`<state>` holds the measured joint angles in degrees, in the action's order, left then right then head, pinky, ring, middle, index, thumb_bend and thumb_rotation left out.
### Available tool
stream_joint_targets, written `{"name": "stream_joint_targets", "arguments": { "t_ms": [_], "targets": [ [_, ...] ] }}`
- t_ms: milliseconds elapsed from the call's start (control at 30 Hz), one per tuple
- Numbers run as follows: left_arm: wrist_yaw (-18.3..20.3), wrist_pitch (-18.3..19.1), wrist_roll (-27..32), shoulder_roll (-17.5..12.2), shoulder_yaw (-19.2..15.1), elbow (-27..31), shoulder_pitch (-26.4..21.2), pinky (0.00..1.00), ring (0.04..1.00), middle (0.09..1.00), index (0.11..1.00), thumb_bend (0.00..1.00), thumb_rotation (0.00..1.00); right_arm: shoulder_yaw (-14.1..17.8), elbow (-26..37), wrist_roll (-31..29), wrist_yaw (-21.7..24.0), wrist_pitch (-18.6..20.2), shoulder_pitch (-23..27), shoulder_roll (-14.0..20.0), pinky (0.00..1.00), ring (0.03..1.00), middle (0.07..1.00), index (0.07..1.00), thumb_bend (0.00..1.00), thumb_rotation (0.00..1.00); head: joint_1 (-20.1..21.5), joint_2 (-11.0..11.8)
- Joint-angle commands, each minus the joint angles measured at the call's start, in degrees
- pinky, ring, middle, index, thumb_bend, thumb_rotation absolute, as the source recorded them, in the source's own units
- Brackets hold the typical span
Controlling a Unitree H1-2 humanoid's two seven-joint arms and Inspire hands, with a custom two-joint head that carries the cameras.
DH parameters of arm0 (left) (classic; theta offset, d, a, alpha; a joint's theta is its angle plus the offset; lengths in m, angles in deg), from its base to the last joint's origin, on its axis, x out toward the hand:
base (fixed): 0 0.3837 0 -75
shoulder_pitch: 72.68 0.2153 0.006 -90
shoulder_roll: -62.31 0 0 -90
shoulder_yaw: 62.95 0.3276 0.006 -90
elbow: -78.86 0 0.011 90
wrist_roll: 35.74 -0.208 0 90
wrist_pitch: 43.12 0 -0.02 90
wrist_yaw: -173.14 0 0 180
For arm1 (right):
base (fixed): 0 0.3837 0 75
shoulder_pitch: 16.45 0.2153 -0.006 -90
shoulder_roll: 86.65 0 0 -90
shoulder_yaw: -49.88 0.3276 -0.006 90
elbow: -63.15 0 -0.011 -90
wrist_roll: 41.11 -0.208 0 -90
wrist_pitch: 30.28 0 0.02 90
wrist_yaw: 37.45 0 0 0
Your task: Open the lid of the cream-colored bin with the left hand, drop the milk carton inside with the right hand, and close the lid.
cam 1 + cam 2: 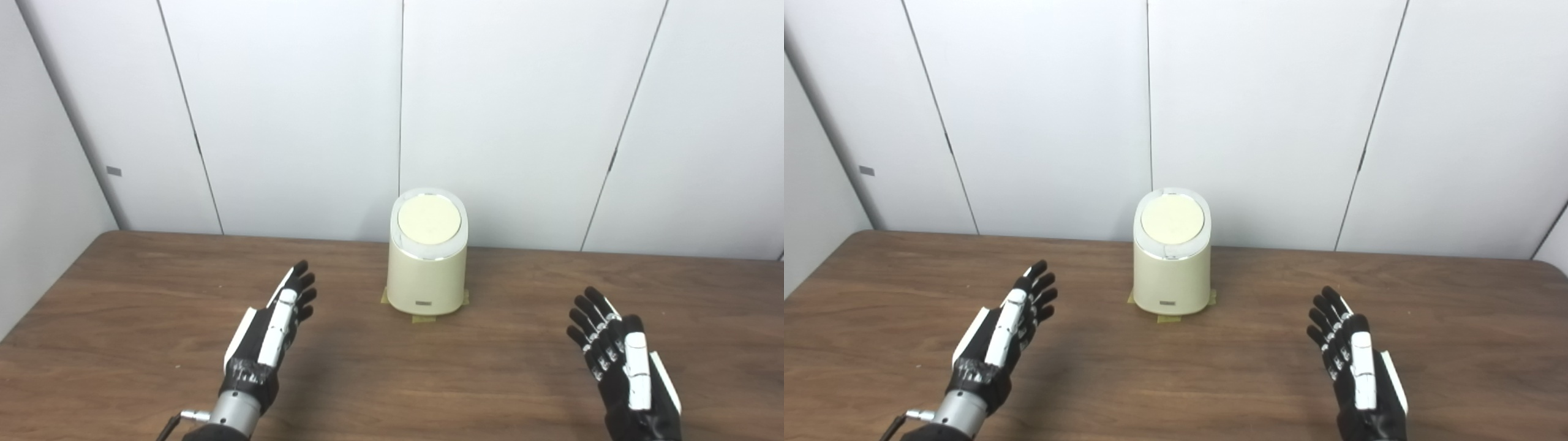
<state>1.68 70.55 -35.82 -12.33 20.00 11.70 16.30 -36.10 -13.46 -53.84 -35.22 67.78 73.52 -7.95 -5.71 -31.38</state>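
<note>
The cream-colored bin (427, 269) stands upright at the back middle of the wooden table (380, 380), on bits of tape. Its round lid (429, 218) lies flat and shut on top. My left hand (275, 324) hovers open to the left and in front of the bin, fingers straight and pointing toward the wall. My right hand (618, 355) is open to the right and nearer the front edge, fingers spread, holding nothing. No milk carton shows in either view.
White wall panels (398, 110) rise right behind the bin, and a side wall (37, 184) borders the table's left edge. The table's rounded far right corner (1543, 263) shows in the right eye view.
</note>
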Motion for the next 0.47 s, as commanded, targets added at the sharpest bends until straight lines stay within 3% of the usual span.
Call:
{"name": "stream_joint_targets", "arguments": {
  "t_ms": [0, 200, 433],
  "targets": [
    [-1.5, -3.0, 1.7, 0.7, -0.2, 2.4, -0.9, 1.0, 0.998, 0.999, 1.0, 0.45, 1.0, -0.5, 2.5, 0.5, 0.7, -0.1, 2.0, 0.6, 0.95, 0.947, 0.931, 0.925, 0.65, 1.0, 0.1, -0.2],
    [-2.3, -6.7, 3.8, 0.5, 0.2, 1.0, 1.6, 1.0, 1.0, 1.0, 1.0, 0.47, 1.0, -2.3, 5.6, 3.7, 0.8, 3.6, 1.6, 1.9, 1.0, 0.997, 0.977, 0.95, 0.71, 1.0, 1.1, -1.6],
    [-3.4, -7.6, 4.2, 1.3, 1.4, 1.7, 4.2, 1.0, 1.0, 1.0, 1.0, 0.48, 1.0, -2.6, 8.5, 4.0, 1.6, 6.2, 0.7, 3.1, 1.0, 1.0, 1.0, 0.985, 0.67, 1.0, 1.9, -3.3]
  ]
}}
